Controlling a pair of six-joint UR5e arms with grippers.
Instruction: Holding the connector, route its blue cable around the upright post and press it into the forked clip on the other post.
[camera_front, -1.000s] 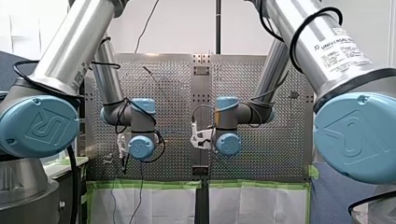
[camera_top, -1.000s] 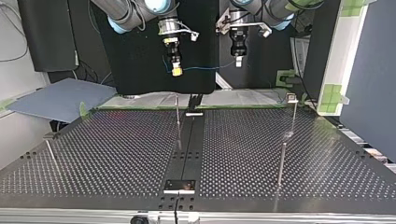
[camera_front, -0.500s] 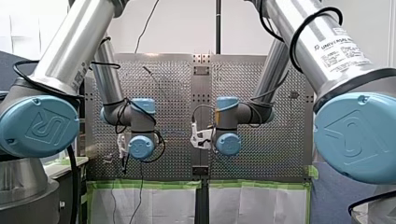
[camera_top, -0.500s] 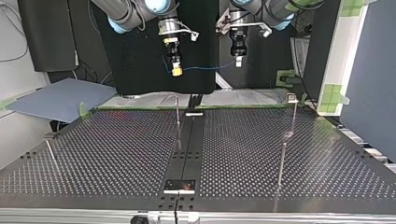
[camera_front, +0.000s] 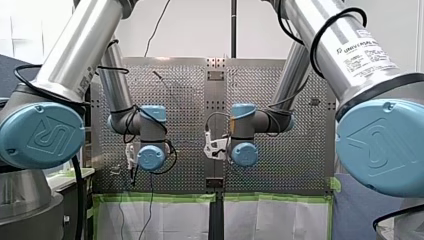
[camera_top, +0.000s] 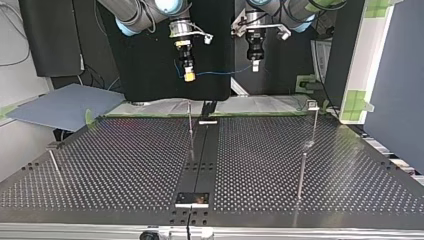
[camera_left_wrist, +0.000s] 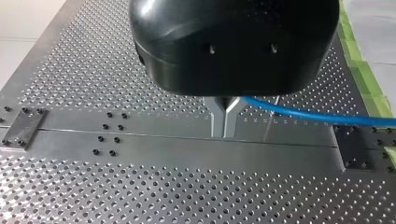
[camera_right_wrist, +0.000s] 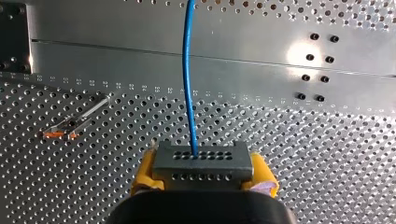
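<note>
In the right wrist view my right gripper (camera_right_wrist: 203, 181) is shut on a dark grey connector (camera_right_wrist: 201, 161), held between yellow pads (camera_right_wrist: 143, 173). A blue cable (camera_right_wrist: 187, 70) runs straight out of the connector. In the left wrist view my left gripper (camera_left_wrist: 225, 134) has its metal fingers (camera_left_wrist: 217, 120) shut on the blue cable (camera_left_wrist: 317, 116), which trails off to one side. In the top view both grippers hang high above the table's far edge, my right gripper (camera_top: 189, 76) at left and my left gripper (camera_top: 255, 66) at right, with the cable (camera_top: 220, 73) slung between them.
On the perforated table (camera_top: 125, 165) a thin upright post (camera_top: 190, 127) stands near the middle. A post with a small head (camera_top: 313, 106) stands at the top view's right, a taller rod (camera_top: 301, 172) nearer, a short leaning one (camera_top: 54, 162) at left.
</note>
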